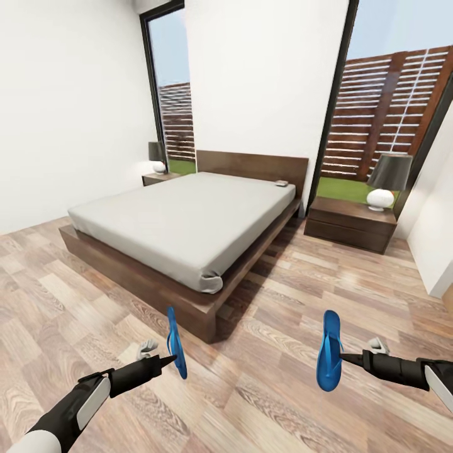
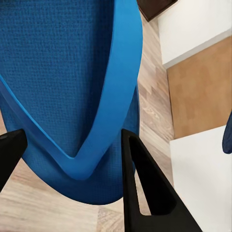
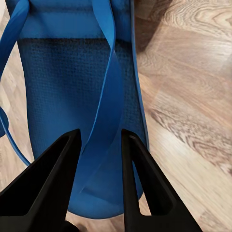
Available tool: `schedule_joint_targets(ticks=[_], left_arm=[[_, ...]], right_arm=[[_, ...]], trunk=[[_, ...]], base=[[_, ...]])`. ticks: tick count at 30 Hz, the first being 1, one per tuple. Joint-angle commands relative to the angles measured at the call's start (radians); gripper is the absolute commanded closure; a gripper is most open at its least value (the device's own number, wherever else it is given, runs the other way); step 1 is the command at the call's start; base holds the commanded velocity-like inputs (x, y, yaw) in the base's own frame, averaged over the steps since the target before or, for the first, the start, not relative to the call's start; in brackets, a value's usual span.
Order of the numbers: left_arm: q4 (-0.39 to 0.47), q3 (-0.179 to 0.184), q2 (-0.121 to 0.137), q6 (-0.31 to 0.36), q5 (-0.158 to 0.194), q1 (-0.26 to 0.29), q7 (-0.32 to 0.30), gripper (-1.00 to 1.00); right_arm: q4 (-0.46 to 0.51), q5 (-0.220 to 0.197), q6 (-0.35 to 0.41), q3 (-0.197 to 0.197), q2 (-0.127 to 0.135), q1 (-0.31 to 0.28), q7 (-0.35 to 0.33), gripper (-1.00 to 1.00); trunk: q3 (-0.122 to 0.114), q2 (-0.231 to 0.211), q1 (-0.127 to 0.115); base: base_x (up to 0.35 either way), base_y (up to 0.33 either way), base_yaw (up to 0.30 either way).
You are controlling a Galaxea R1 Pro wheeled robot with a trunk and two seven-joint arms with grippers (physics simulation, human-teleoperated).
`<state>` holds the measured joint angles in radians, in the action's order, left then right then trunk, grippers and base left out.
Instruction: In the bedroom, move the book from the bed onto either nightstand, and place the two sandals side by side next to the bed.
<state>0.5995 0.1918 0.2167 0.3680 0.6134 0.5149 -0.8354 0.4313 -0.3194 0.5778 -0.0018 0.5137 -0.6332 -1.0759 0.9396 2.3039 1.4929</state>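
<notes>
With both grippers clamped on a sandal each, the step in hand looks like the sandal placement, carry phase. Left gripper (image 1: 168, 360) pinches the left sandal (image 1: 176, 343) edge-on, held up off the floor (image 1: 264, 390); the left wrist view shows its fingers (image 2: 145, 183) either side of the strap. Right gripper (image 1: 345, 358) is closed on the right sandal (image 1: 329, 352), hanging toe-up, strap side facing the camera; in the right wrist view its fingers (image 3: 133, 174) straddle the strap too. Both sandals sit near the bed's foot corner, well apart from each other.

Next move, my guess: bring the two together, lay them flat, side by side on the floor just beside the bed (image 1: 189, 220), then release. Book step is not yet done.

Count: two sandals, one bed, two nightstands, near one (image 1: 350, 223) right of the headboard, far one (image 1: 160, 178) left of it; two lamps, one (image 1: 385, 179) on the right nightstand. Small flat item by the headboard is probably the book (image 1: 281, 183), too small to tell. Two windows behind.
</notes>
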Motion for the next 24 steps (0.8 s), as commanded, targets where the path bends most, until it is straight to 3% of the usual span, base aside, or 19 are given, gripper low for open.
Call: schedule_joint_targets(ticks=[1,13,21,24], left_arm=[[0.000,0.005,0.001,0.008,0.009,0.000,0.001,1.00],[0.000,0.005,0.001,0.008,0.010,0.000,0.001,1.00],[0.000,0.005,0.001,0.008,0.009,0.000,0.000,1.00],[0.000,0.004,0.002,0.008,0.010,0.000,-0.001,1.00]], right_arm=[[0.000,-0.003,0.007,0.000,0.000,0.000,-0.001,1.00],[0.000,-0.003,0.007,0.000,0.000,0.000,0.001,1.00],[0.000,-0.003,0.006,0.000,-0.001,0.000,0.003,1.00],[0.000,-0.003,0.005,0.000,-0.002,0.000,0.005,1.00]], trunk=[[-0.002,-0.007,-0.004],[-0.008,-0.021,-0.012],[-0.034,-0.077,-0.042],[-0.034,-0.077,-0.042]], base=[[0.000,0.000,0.000],[0.000,0.000,0.000],[0.000,0.000,0.000],[0.000,0.000,0.000]])
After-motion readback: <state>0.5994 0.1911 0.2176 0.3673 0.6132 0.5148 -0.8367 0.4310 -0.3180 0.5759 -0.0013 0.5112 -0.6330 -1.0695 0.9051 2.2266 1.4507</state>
